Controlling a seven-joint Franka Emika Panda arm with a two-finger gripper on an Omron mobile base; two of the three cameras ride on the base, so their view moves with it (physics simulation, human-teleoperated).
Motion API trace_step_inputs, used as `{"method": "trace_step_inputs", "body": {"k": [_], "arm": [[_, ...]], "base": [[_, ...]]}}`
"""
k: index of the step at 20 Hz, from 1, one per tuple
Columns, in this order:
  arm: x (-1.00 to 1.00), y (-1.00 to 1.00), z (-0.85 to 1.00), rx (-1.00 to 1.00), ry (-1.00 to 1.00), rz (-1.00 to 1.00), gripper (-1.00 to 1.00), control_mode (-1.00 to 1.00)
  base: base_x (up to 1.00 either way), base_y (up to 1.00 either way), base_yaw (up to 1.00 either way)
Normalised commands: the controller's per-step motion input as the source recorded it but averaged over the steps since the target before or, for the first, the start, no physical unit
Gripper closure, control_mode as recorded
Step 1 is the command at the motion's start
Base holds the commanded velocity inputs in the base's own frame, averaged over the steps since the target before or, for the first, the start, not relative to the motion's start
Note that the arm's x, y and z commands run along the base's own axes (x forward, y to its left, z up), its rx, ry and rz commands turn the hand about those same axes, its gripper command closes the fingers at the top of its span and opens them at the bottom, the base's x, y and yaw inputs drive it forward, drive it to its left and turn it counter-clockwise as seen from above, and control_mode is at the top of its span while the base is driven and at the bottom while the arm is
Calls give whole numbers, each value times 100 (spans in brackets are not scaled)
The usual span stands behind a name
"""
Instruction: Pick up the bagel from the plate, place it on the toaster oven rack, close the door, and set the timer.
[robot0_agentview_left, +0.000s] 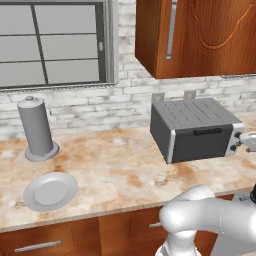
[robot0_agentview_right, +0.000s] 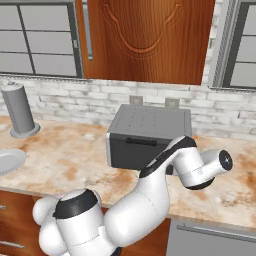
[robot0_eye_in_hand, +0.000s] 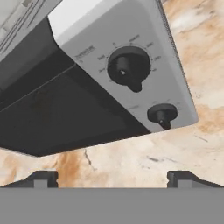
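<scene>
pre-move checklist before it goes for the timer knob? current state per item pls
1. Door shut: ok, panel flush with the toaster oven front.
2. Bagel off the plate: ok, plate bare.
3. Bagel on the rack: cannot tell, interior hidden.
4. Gripper open: ok, fingertips wide apart, nothing between them.
5. Large knob ahead of the gripper: ok, not yet touched; small knob sits below it.
6. Which knob is the timer: cannot tell, labels unreadable.

Toaster oven (robot0_agentview_left: 195, 129): matt grey metal body w/ ribbed top; door (robot0_agentview_left: 202, 144) dark, smooth; control panel (robot0_eye_in_hand: 131, 65) pale satin, knobs (robot0_eye_in_hand: 129, 68) black matt plastic. Counter (robot0_agentview_left: 125, 175) polished mottled stone, beige/rust. Plate (robot0_agentview_left: 50, 191) at its front left edge & canister (robot0_agentview_left: 36, 129): smooth matt grey. Cabinets (robot0_agentview_right: 145, 40) glossy wood. Wall (robot0_agentview_left: 100, 102) rough whitewashed brick.
</scene>
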Motion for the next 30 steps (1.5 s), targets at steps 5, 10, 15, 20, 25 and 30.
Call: {"method": "trace_step_inputs", "body": {"k": [5,10,15,20,25,30], "arm": [[0,-6,-32,-8,-2,14,-100,-100],[3,-25,0,-4,-6,9,-100,-100],[21,-8,-7,-3,-1,6,-100,-100],[35,-6,-16,-2,0,4,-100,-100],[25,-14,-20,0,0,2,-100,-100],[29,-17,-17,0,0,1,-100,-100]], "base": [[0,0,0],[0,0,0],[0,0,0],[0,0,0],[0,0,0],[0,0,0]]}}
